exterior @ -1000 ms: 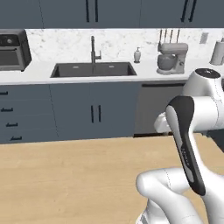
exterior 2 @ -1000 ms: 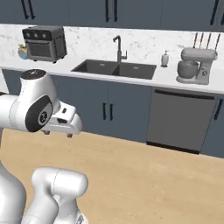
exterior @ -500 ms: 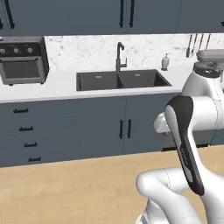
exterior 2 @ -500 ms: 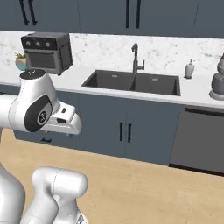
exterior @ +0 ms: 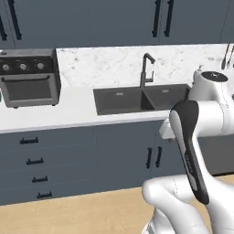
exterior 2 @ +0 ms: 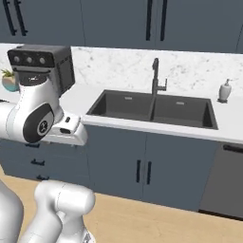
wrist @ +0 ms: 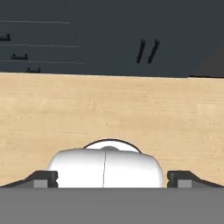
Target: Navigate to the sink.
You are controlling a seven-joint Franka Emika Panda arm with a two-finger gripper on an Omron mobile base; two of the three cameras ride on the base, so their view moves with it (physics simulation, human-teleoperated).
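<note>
The dark grey rectangular double-basin sink (exterior: 137, 99) is sitting recessed in the white countertop (exterior: 55, 114), ahead of the robot and against the far marble-patterned backsplash (exterior 2: 190, 71). In the left base view it is lying right of centre, with its right basin partly hidden behind the white arm; in the right base view (exterior 2: 152, 109) both basins are showing in full, a little right of centre. A tall slim dark gooseneck faucet (exterior 2: 155, 85) is rising from the far edge of the sink, over the divider between the basins.

To the left of the sink, a dark countertop toaster oven with three knobs (exterior: 29, 78) is standing on the counter, well apart from the basins. To the right of the sink, a small white soap dispenser (exterior 2: 224, 90) is standing near the backsplash, just beside the right basin. Dark blue base cabinets (exterior 2: 147, 166) with black bar handles are running below the counter, and dark blue wall cabinets (exterior: 114, 20) are hanging above it. A light wooden floor (wrist: 109, 109) is stretching between the robot and the cabinets.

The gripper (wrist: 112, 179) is pointing down toward the floor; its two dark fingertips (wrist: 43, 178) are standing wide apart at the bottom corners of the hand view, holding nothing.
</note>
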